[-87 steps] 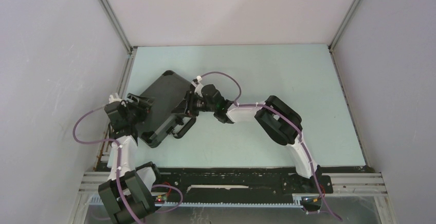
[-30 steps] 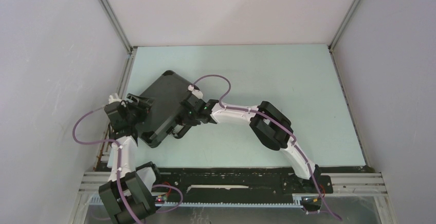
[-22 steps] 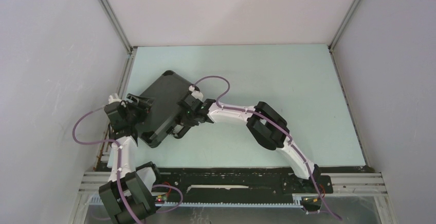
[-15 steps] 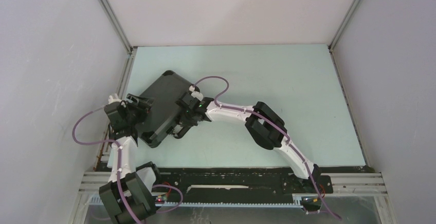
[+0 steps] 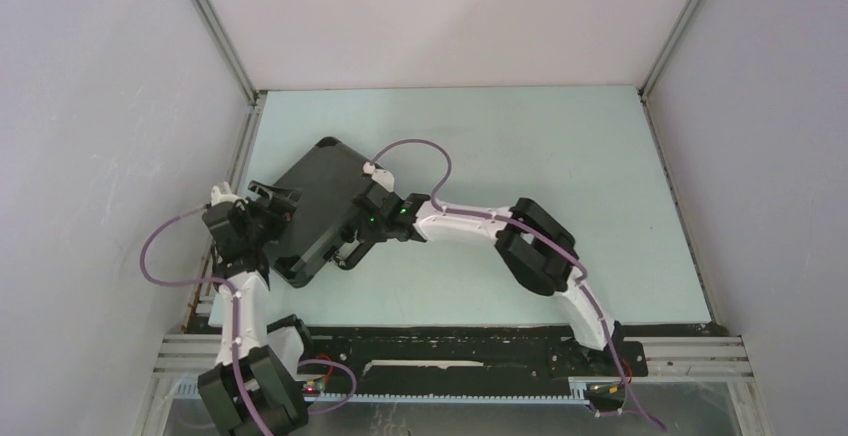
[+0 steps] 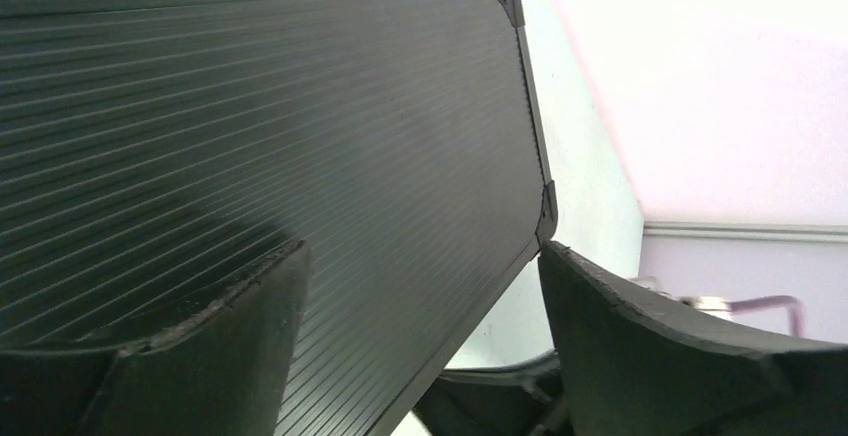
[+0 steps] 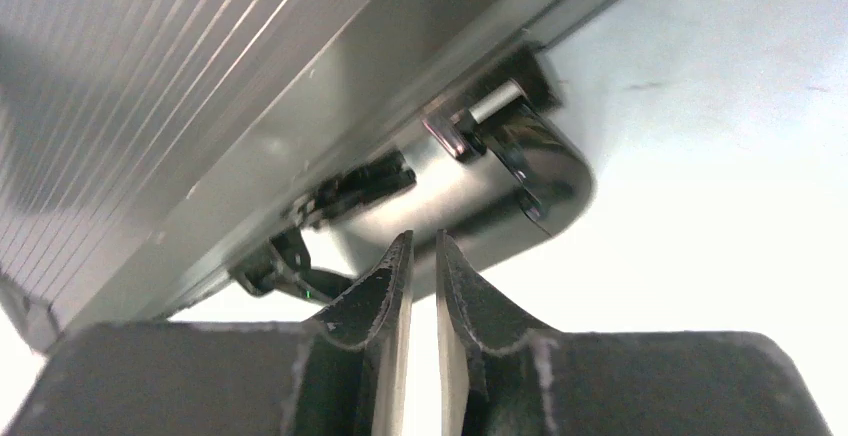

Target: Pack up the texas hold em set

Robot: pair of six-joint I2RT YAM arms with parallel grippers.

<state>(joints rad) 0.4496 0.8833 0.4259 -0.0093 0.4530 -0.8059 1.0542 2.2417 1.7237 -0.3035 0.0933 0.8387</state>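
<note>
Right gripper [image 7: 422,244], nearly pressed together, had lowered; closed briefcase [image 5: 315,201] handle [image 5: 343,259] lay just ahead. Left gripper [image 6: 420,253] stayed spread.

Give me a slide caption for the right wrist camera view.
Right gripper, nearly shut and empty, hovers at the handle of the closed black briefcase.

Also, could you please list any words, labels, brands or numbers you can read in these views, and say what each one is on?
None can be read. The closed briefcase shows only plain black ribbing in every view, and its handle bears no visible lettering or marks.
</note>
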